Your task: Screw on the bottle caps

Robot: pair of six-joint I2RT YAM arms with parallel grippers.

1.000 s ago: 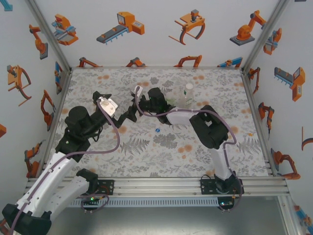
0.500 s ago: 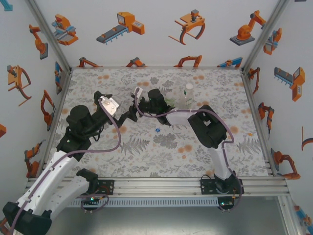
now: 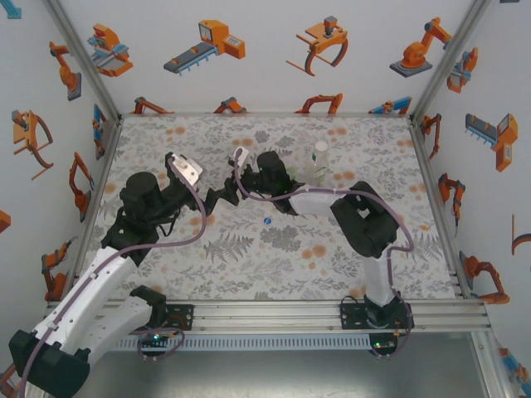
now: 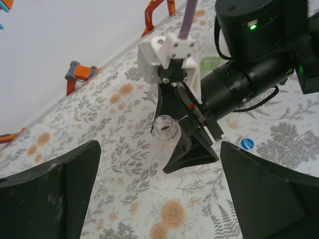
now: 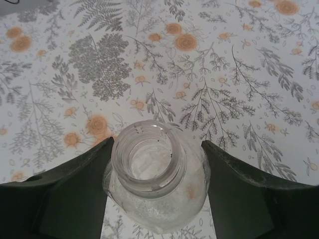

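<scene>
our left gripper [image 4: 160,148] is hanging wide open and empty above the floral-print table [image 4: 124,199]. our right gripper [image 5: 157,144] is pressing matte black fingers [image 5: 75,189] against both sides of an uncapped clear plastic bottle [image 5: 154,184] with a threaded neck. the left wrist view is also showing a round blue cap [image 4: 247,144] lying flat on the table nearby.

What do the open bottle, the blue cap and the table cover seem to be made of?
Bottle: clear plastic, probably; the floral pattern shows through its slightly cloudy wall. Blue cap: likely plastic, smooth, with a pale marking on top. Table cover: printed sheet, matt; cloth or vinyl, unclear.
</scene>
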